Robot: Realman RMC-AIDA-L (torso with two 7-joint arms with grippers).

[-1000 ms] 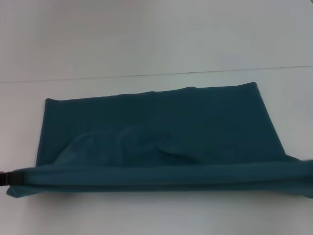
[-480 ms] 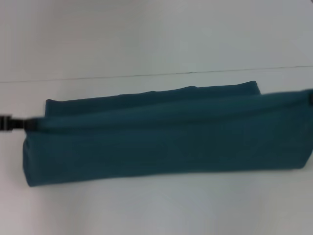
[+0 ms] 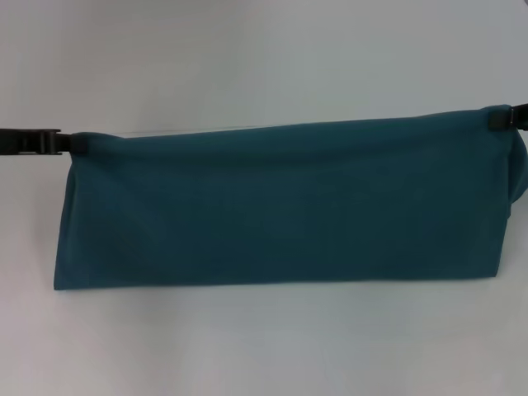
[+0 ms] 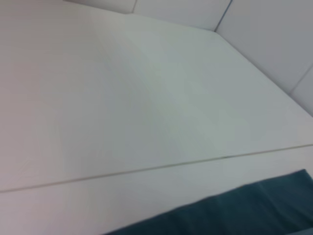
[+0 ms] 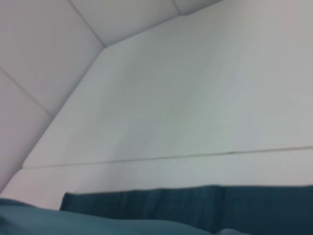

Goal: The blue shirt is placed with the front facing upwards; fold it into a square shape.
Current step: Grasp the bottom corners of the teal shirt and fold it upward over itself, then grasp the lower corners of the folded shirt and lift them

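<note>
Since a second ago we have carried the blue shirt [image 3: 280, 206] edge up and away. Left gripper [image 3: 64, 142] and right gripper [image 3: 493, 120] pinch its corners; we judge the fold half done.

both arms beyond the side edges

A plain white table [image 3: 264, 346] carries the work, its surface bare and pale all round. A thin dark seam [image 4: 146, 169] runs across it from side to side, beyond the far edge of the shirt [image 3: 280, 206]. The shirt is a wide teal band, its near edge on the table in front of the seam. Its upper edge is held clear of the table.
</note>
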